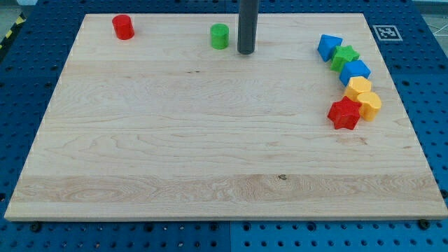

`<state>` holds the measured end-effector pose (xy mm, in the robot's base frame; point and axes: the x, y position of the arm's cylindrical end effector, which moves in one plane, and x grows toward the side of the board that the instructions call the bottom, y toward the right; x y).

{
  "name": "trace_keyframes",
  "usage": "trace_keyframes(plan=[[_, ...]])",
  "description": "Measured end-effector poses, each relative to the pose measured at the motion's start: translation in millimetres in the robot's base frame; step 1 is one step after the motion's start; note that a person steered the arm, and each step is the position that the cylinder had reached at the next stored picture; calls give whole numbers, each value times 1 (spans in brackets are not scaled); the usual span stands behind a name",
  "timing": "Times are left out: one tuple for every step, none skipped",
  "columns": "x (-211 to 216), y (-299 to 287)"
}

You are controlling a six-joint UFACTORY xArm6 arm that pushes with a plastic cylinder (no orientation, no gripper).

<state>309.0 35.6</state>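
Now | my tip (246, 52) bare, holding nothing | beside green cylinder (220, 36) | wooden board (210, 140)

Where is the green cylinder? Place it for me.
The green cylinder stands near the view's top edge, left of centre, just left of my tip without touching it, with the red cylinder far to its left.

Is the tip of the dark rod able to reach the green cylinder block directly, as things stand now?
Probably yes. My tip stands just to the view's right of the green cylinder block, apart from it, with only bare wooden board between them.
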Motion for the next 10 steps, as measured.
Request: trace_keyframes(plan=[[-1,-22],[-12,-39],[-23,-42],[-22,-42],[-18,-42],[-5,-25],[-10,-4],[-7,-4],[41,-6],[65,-6]])
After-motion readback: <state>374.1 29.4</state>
